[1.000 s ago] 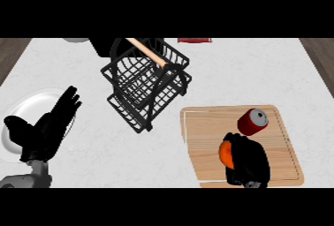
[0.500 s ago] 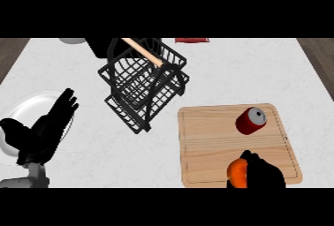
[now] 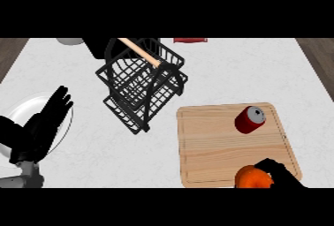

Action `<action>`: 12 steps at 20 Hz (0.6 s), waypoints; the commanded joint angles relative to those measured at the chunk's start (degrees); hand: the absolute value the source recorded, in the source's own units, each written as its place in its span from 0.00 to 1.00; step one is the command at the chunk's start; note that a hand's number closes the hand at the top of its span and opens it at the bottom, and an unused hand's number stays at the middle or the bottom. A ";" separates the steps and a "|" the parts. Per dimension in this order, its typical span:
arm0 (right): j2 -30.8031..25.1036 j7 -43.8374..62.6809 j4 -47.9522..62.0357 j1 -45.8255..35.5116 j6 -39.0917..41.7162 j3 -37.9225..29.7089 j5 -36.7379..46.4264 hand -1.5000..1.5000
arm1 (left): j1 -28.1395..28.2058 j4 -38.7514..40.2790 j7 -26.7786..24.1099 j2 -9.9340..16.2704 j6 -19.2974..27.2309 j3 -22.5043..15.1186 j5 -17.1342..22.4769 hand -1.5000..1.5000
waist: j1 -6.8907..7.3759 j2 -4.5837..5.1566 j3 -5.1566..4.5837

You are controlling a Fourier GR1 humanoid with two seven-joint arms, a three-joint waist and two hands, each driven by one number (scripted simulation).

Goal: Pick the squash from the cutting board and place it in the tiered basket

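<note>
The orange squash point(image 3: 253, 177) shows at the lower edge of the head view, over the near right part of the wooden cutting board point(image 3: 215, 145). My right hand point(image 3: 282, 173) is curled round the squash from its right side; most of the hand is cut off by the lower edge. The black wire tiered basket point(image 3: 142, 84) with a wooden handle stands behind and left of the board. My left hand point(image 3: 40, 128) rests open at the left, fingers up, over a white plate point(image 3: 26, 110).
A red can point(image 3: 250, 119) stands on the far right part of the cutting board. A white dish point(image 3: 70, 41) and a red object point(image 3: 190, 39) sit at the counter's far edge. Dark wood shows past both top corners of the counter.
My right hand has pulled back toward the lower edge with the squash, from the board's middle right to its near right corner. The left hand has barely shifted.
</note>
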 commanded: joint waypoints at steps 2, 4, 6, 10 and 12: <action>2.89 0.11 -13.15 -2.45 -4.89 5.10 5.81 1.00 | 0.63 0.73 -0.32 -0.59 -0.46 -0.62 -0.22 0.50 | 0.48 -0.08 -0.06; 3.94 -0.36 -14.81 -3.05 -5.39 7.38 7.17 1.00 | -0.20 -0.63 1.69 0.49 -0.82 0.06 0.34 0.50 | 0.93 0.15 0.00; 4.98 0.94 -19.62 -3.76 0.33 11.04 10.64 1.00 | 0.49 -0.14 -0.38 -0.89 -0.71 -0.95 -0.72 0.50 | 1.09 0.27 -0.04; 14.91 4.52 -16.78 -14.71 10.97 18.95 15.30 1.00 | -3.00 1.61 0.53 -2.04 0.25 -1.60 -1.72 0.50 | 1.40 0.43 -0.08; 15.07 10.12 -18.21 -21.52 18.90 19.07 14.20 1.00 | -0.48 -2.02 1.07 -1.90 0.05 -1.82 -1.89 0.50 | 1.89 0.45 -0.07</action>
